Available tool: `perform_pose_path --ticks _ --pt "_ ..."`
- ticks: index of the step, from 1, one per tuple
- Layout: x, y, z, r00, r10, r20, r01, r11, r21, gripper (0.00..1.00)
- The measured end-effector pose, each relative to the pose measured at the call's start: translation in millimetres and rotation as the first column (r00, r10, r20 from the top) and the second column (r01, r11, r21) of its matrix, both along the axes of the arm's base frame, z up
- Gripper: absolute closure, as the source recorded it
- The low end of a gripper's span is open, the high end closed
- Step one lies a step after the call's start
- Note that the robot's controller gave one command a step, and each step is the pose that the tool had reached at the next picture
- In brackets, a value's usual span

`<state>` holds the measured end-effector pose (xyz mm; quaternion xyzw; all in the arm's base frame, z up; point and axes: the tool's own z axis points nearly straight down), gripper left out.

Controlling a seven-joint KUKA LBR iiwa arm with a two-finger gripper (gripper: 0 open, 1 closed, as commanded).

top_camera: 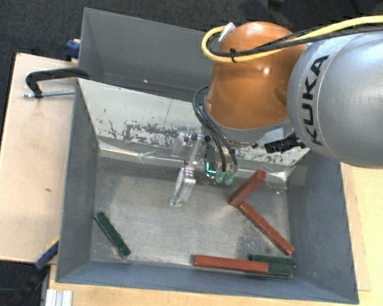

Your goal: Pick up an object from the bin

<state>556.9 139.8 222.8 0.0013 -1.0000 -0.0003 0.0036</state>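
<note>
Now the end effector hangs near a red bar.

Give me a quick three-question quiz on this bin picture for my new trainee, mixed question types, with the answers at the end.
1. True or false: the dark green stick at the front left lies apart from all the other things.
2. Where in the bin is the gripper? A) near the middle of the back wall; B) over the front left corner; C) against the front wall on the right.
3. How many red-brown sticks lie in the bin?

Key: 1. True. 2. A. 3. Three, all in the right half.
</note>
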Motion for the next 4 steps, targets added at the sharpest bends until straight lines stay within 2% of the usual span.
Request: perform_pose_path --ticks 1,2,3,4 --pt "-25.3 55.6 -106.4 0.99 -0.143 -0.001 0.143 0.99 -0.001 0.0" --pt "-62.6 72.5 -150.8 0.99 -0.139 0.001 0.139 0.99 -0.001 0.0" --pt "-56.4 70.7 -151.9 0.955 -0.296 0.008 0.296 0.955 0.002 0.0" --pt "-64.5 88.4 -152.1 0.991 -0.13 0.008 0.13 0.991 0.001 0.0"
